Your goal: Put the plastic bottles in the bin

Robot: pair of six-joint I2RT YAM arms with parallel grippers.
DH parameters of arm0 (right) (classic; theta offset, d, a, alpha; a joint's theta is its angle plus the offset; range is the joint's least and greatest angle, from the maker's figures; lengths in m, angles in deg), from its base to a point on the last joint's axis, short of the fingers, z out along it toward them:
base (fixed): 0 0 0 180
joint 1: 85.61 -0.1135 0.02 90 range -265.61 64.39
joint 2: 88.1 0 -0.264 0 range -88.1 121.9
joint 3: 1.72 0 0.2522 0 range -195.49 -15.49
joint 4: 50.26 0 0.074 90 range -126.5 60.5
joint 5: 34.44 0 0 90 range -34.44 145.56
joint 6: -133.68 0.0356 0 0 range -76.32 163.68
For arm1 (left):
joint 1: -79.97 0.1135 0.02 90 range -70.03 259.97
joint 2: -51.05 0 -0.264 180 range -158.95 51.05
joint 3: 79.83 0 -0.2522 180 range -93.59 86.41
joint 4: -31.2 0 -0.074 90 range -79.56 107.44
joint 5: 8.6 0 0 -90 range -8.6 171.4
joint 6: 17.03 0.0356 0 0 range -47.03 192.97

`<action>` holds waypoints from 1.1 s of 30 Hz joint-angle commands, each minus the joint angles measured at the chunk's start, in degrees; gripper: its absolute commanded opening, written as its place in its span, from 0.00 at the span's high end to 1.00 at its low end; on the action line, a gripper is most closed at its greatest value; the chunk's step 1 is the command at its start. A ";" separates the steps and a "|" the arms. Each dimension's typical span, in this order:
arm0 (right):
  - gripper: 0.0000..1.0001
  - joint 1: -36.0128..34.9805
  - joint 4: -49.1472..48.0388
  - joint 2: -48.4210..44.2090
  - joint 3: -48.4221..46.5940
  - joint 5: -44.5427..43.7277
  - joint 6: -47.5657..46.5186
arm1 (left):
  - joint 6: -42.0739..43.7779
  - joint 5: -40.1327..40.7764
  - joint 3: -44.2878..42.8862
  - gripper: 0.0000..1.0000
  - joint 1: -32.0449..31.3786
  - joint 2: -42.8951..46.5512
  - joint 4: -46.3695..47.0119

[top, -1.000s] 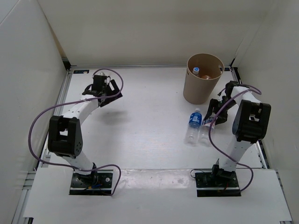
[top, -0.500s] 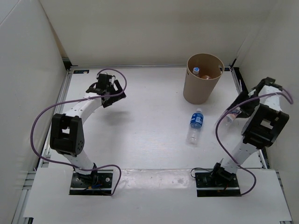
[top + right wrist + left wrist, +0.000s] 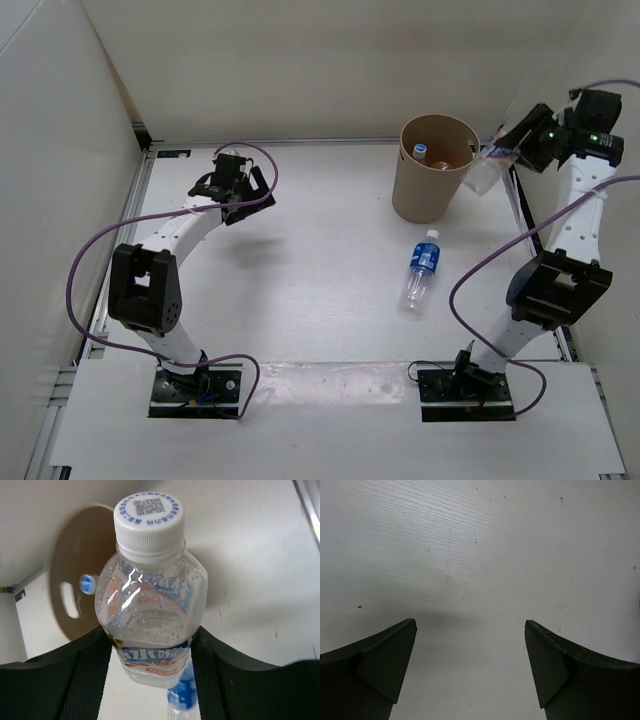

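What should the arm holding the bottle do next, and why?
Probably swing the right gripper left until its bottle hangs over the bin. The bottle is gripped and raised, but sits just right of the rim, not above the opening.

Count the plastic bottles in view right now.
3 for sure: blue-label bottle lying on the table, white-orange-label bottle held in the right end effector right of the bin, one capped bottle inside the bin. Bin interior is partly hidden; may hold another.

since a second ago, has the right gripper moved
Yes. The right gripper, shut on the white-orange bottle, went toward the far wall, now just right of the bin.
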 commanded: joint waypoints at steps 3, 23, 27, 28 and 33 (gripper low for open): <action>1.00 -5.03 -19.86 -3.51 -6.14 -3.24 0.41 | 0.71 0.65 -2.39 0.00 -0.09 2.53 -0.39; 0.92 -13.74 -26.94 5.45 -12.12 -2.27 -4.77 | 1.58 0.82 -0.46 0.00 -0.27 5.61 -1.89; 0.53 -14.44 -25.26 5.99 -12.56 -1.04 -6.27 | 2.02 1.09 -0.46 0.00 -0.18 6.14 -2.33; 0.15 -14.62 -25.00 5.81 -12.56 -2.00 -6.45 | 2.02 1.26 -0.28 0.00 -0.18 6.22 -2.33; 0.10 -14.88 -26.31 4.84 -13.09 -5.78 -7.94 | 1.94 1.35 0.33 0.00 -0.27 6.31 -2.33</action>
